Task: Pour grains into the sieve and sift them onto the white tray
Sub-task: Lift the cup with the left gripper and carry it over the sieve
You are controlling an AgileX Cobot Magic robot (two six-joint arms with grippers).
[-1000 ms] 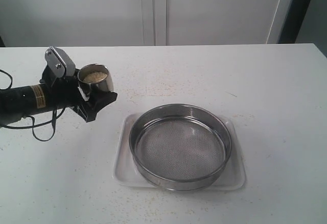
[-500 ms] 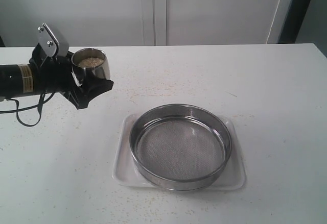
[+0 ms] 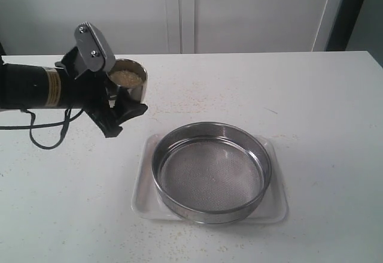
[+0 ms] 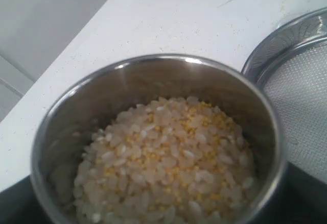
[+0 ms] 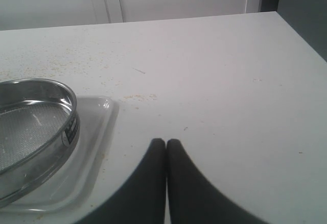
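Note:
A small steel cup [image 3: 128, 82] full of grains [image 3: 127, 78] hangs above the table, left of the sieve, with my left gripper [image 3: 122, 104] shut on it. The left wrist view looks down into the cup [image 4: 61, 132], where whitish and yellow grains [image 4: 168, 163] heap up. The sieve [image 3: 210, 170], a wide steel ring with a mesh bottom, stands on the white tray [image 3: 143, 182]; its rim [image 4: 286, 45] shows just beyond the cup. My right gripper [image 5: 166, 142] is shut and holds nothing, above the table beside the tray's corner [image 5: 102, 112]; the exterior view does not show it.
Stray grains [image 3: 179, 98] speckle the white table around the tray. A black cable [image 3: 48, 140] loops under the left arm. A white wall with panel seams [image 3: 179, 11] runs behind the table's far edge.
The left arm has carried the cup higher above the table and a little right toward the sieve. The sieve, tray and right gripper have not moved.

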